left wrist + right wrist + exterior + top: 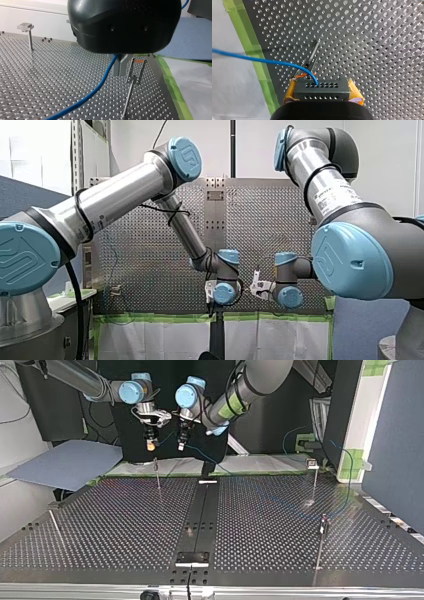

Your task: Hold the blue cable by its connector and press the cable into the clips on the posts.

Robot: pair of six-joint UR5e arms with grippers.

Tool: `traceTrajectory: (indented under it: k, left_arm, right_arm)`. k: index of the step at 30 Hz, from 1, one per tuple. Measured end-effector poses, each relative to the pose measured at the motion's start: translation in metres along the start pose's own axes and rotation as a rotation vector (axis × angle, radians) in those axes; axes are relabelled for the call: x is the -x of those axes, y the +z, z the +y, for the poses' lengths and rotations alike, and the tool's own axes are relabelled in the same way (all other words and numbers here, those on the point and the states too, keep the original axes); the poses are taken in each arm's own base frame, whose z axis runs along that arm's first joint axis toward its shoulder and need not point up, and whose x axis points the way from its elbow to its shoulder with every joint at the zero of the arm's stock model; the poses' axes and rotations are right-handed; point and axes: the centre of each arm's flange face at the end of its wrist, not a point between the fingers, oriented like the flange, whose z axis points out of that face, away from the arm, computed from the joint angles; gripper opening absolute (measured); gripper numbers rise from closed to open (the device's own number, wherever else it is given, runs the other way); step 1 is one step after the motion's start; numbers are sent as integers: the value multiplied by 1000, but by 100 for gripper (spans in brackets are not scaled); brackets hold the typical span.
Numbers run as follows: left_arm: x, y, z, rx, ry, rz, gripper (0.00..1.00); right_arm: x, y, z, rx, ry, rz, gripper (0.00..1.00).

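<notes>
At the front view's left is the left arm. Its left gripper (120,71) is black with metal fingers (117,67), and it hangs over the far edge of the bench (125,525). The jaws are drawn close together, pinching the blue cable (100,86), which slips out from between them. From there the cable sags in a long curve over the holes of the bench. Just beside these jaws stands a thin post (130,92) with a forked clip (137,71) at its top. The cable is not in that clip.

Further right in the front view is the right gripper (150,444), close beside the left one. Its yellow pads (291,91) are pressed against the two sides of a dark connector (322,92) with rows of small holes. The cable's end bends down into the top of this connector. The same post rises below and ahead of the jaws.

The cable is thin, bright blue and slack. From the connector it runs across a strip of green tape (254,50) at the bench's edge. A second post (28,35) with a flat head stands well apart.
</notes>
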Motion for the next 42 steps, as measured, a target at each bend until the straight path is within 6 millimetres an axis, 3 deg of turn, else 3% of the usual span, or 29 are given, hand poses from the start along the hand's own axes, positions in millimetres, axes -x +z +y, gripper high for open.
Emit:
traceTrajectory:
  k: [6, 15, 23, 32, 42]
  left_arm:
    - [-22, 4, -7, -5, 1, 23, 0]
    - [-70, -4, -1, 10, 32, 76, 0]
    - [-105, 1, -4, -6, 39, 110, 0]
    - [-140, 6, -7, -1, 47, 161, 0]
    - [-175, 10, -15, -2, 29, 189, 0]
  right_arm:
    - [17, 0, 16, 27, -1, -12, 0]
    - [42, -2, 55, 66, -15, -47, 0]
    - [35, 13, 82, 58, -13, -14, 0]
    - [25, 36, 85, -4, -15, 17, 0]
    - [23, 39, 97, 13, -32, 22, 0]
